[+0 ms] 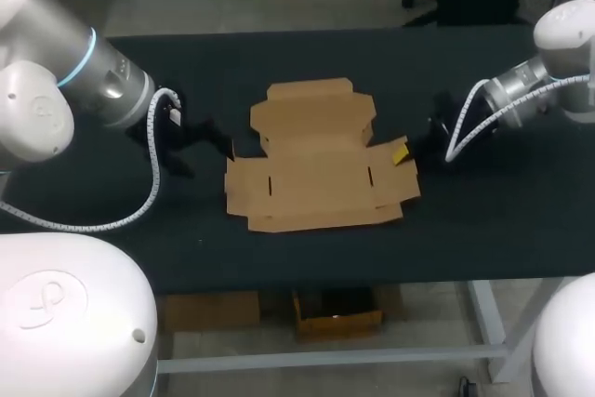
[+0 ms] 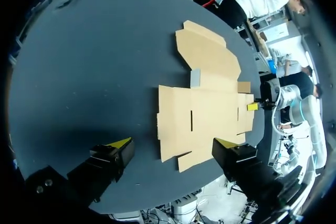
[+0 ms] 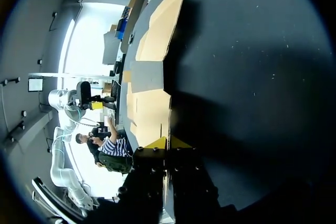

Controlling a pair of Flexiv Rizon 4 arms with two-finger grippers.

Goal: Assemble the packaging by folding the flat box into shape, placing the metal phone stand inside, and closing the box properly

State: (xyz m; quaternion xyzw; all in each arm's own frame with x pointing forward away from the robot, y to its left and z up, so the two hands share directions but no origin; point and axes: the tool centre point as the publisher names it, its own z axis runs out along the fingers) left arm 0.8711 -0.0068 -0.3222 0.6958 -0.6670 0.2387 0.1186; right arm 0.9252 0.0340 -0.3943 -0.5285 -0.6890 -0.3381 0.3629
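R fingers: the right gripper [image 3: 168, 143] is holding its yellow tips nearly together w/ the edge of a side flap btwn them. It is looking clamped on the card.
L fingers: the left gripper [image 2: 173, 144] is hovering w/ tips wide apart, gripping nothing, just off the sheet's opposite side.
Box: the flat box [image 1: 316, 169] is lying unfolded approx mid-tabletop, btwn the two grippers, its lid panel pointing at the far edge. No wall is standing yet.
Grey patch [image 2: 195, 78]: sitting where the lid panel is narrowing; can't tell if it's a flap or sth else.
Stand: the metal phone stand isn't showing in any view.
Tabletop [image 1: 493, 230]: dark and flat, prob. giving the card nothing to brace against.
Stage: prob. the first fold, only just starting.
Risk, sliding: w/ one side being lifted and nothing pinning the sheet, the whole box is likely skating or pivoting instead of creasing.
Risk, slipping: the pinch is sitting at the very rim of the flap, so the card may be pulling out, or bending off its score line.
Risk, crushing: the left gripper, if coming down open, may be jabbing a flap rather than pressing the base panel.
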